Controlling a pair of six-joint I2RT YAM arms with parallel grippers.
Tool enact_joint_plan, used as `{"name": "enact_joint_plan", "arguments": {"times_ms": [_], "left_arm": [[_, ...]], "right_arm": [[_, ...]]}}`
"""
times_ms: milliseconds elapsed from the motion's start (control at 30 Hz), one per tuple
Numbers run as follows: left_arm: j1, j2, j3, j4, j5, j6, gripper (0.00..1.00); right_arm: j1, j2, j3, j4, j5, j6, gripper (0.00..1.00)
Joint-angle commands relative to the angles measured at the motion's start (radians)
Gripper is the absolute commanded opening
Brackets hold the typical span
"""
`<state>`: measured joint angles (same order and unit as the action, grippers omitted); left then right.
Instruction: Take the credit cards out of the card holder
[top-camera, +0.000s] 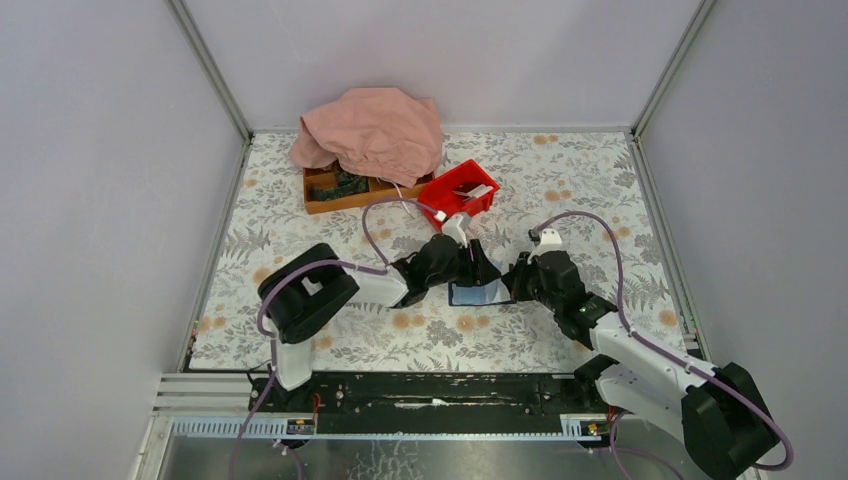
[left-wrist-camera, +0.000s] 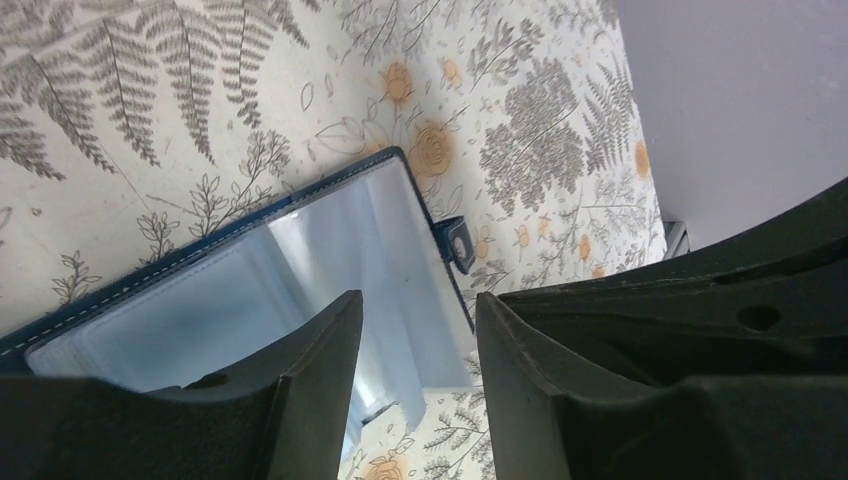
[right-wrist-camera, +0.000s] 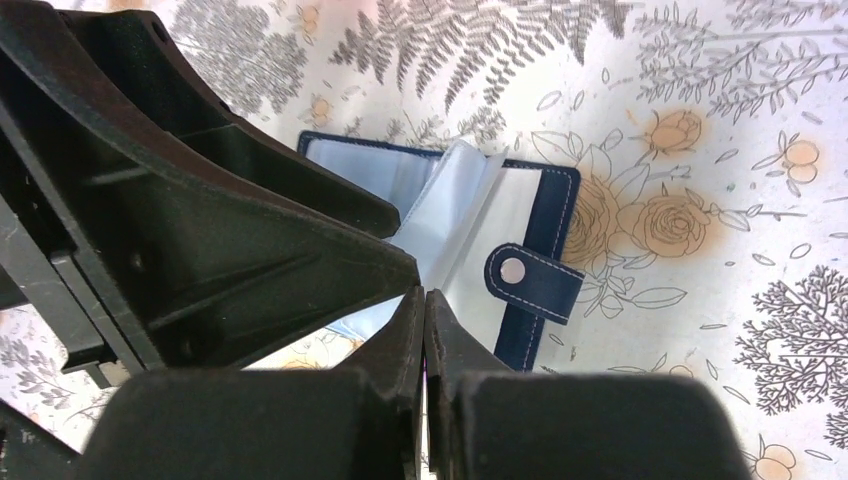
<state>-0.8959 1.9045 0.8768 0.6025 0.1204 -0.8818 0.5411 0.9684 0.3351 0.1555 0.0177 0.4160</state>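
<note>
The card holder (top-camera: 478, 293) lies open on the floral table between my two grippers. Its pale blue glossy sleeves and dark blue edge show in the left wrist view (left-wrist-camera: 300, 260) and the right wrist view (right-wrist-camera: 520, 200), where one sleeve leaf stands up. Its snap strap (right-wrist-camera: 530, 280) sticks out at the side. My left gripper (top-camera: 480, 272) hovers open over the holder's end (left-wrist-camera: 418, 300), with a sleeve showing in the gap. My right gripper (top-camera: 513, 287) is shut, its tips together at the holder's near edge (right-wrist-camera: 425, 295). No credit cards show plainly in the sleeves.
A red plastic bin (top-camera: 460, 190) with small pale flat items stands behind the holder. A wooden tray (top-camera: 340, 190) lies at the back, partly under a pink cloth (top-camera: 370, 130). Grey walls close in both sides and the back.
</note>
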Motion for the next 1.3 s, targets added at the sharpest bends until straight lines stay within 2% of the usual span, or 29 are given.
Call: {"name": "enact_joint_plan", "arguments": {"times_ms": [0,133,367,667,1267], "left_arm": [[-0.007,-0.097,-0.005,0.021,-0.007,0.055,0.54],[-0.007,-0.162,-0.020,-0.032,-0.049,0.098,0.55],[-0.005,-0.250,-0.111,-0.109,-0.181,0.138,0.55],[-0.005,-0.257,-0.230,-0.104,-0.260,0.123,0.55],[-0.005,-0.175,-0.194,-0.037,-0.193,0.091,0.55]], "right_arm": [[-0.003,-0.070,-0.001,0.060,0.022,-0.011,0.01],[-0.003,-0.076,-0.002,0.061,0.019,-0.016,0.01],[-0.002,0.004,0.019,0.064,-0.015,-0.022,0.01],[-0.002,0.096,0.042,0.051,-0.014,-0.009,0.01],[-0.003,0.120,0.045,0.045,0.008,-0.008,0.01]]}}
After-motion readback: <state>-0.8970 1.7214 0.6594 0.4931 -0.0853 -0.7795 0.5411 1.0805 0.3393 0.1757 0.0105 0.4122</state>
